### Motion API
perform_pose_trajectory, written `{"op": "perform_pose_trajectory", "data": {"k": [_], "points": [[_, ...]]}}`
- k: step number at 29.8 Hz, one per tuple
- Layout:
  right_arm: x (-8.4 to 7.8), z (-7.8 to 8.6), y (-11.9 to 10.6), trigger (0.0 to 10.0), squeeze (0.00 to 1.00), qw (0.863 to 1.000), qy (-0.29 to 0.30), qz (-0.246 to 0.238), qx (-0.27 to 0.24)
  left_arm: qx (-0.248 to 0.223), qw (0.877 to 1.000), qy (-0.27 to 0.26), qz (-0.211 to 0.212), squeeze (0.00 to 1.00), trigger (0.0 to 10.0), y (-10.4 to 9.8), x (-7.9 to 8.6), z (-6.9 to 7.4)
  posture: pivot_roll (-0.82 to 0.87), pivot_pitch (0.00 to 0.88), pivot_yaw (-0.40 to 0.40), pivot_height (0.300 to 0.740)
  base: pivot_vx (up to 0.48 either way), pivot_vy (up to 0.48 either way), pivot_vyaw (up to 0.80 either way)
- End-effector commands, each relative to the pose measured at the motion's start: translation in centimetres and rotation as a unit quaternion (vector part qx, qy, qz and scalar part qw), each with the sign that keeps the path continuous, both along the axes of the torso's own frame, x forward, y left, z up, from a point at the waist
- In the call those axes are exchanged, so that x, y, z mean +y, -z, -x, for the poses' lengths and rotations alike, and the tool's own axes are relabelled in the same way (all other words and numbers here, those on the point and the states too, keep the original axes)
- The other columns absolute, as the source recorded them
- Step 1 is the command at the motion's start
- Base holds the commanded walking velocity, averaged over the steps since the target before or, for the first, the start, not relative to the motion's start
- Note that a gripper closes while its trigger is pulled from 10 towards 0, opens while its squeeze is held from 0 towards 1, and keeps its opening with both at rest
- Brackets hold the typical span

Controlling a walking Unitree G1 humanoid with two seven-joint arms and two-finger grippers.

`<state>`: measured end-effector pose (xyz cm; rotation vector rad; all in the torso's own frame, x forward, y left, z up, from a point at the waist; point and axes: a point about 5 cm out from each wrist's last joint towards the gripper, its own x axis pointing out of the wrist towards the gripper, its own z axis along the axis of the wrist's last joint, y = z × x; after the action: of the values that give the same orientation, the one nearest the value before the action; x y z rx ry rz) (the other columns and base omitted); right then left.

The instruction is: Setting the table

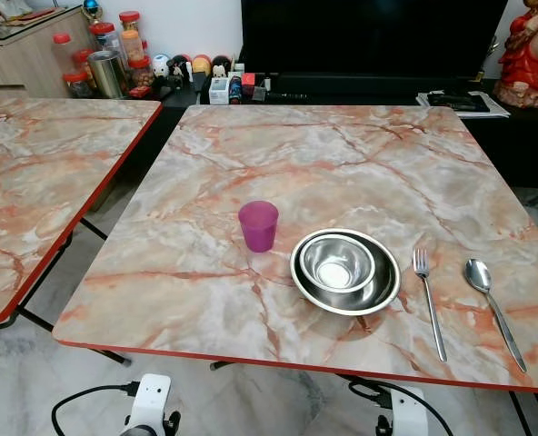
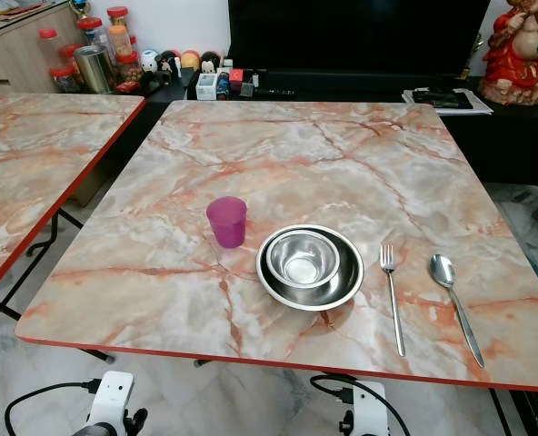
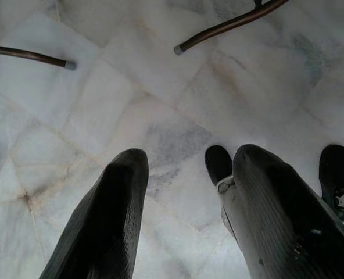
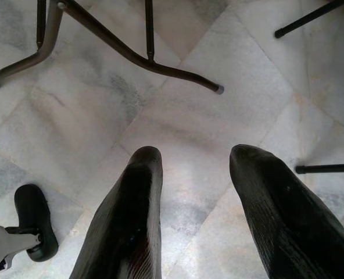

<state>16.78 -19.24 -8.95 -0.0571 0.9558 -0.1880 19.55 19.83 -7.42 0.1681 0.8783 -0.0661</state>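
I see the table (image 1: 342,154) set near its front edge: a purple cup (image 1: 258,225) stands just left of a steel plate (image 1: 389,286) with a steel bowl (image 1: 337,262) resting inside it. A fork (image 1: 428,304) lies right of the plate, a spoon (image 1: 492,304) right of the fork, apart. The left end effector (image 3: 186,209) hangs released, fingers spread, over the floor (image 3: 178,99). The right end effector (image 4: 195,215) is likewise released above the floor.

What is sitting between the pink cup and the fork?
A steel bowl nested in a wider steel dish sits between the pink cup and the fork, seen in both eye views.
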Motion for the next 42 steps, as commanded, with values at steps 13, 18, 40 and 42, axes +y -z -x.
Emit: {"op": "perform_pose_trajectory", "data": {"k": [13,18,40,42], "points": [[-0.2,-0.2,-0.1,10.0,0.0,1.0,-0.001,-0.006,-0.002,0.026,0.998,-0.061,0.004,0.0,10.0,0.5,1.4,1.2,0.0,0.0,0.012,0.74,0.0,0.12,0.0],[-0.1,0.0,0.0,10.0,0.0,1.0,-0.002,-0.006,0.001,0.033,0.997,-0.065,-0.002,0.0,10.0,0.7,1.9,1.8,0.0,0.0,0.017,0.74,0.0,0.48,0.0],[0.3,0.2,0.1,10.0,0.0,1.0,-0.012,-0.01,0.007,0.036,0.998,-0.059,-0.009,0.0,10.0,0.6,2.2,1.7,0.0,0.0,0.033,0.74,0.0,0.48,0.0],[0.3,0.2,0.2,10.0,0.0,1.0,-0.013,-0.01,0.008,0.036,0.998,-0.06,-0.01,0.0,10.0,0.6,2.3,1.8,0.0,0.0,0.032,0.74,0.0,0.48,0.0]]}}
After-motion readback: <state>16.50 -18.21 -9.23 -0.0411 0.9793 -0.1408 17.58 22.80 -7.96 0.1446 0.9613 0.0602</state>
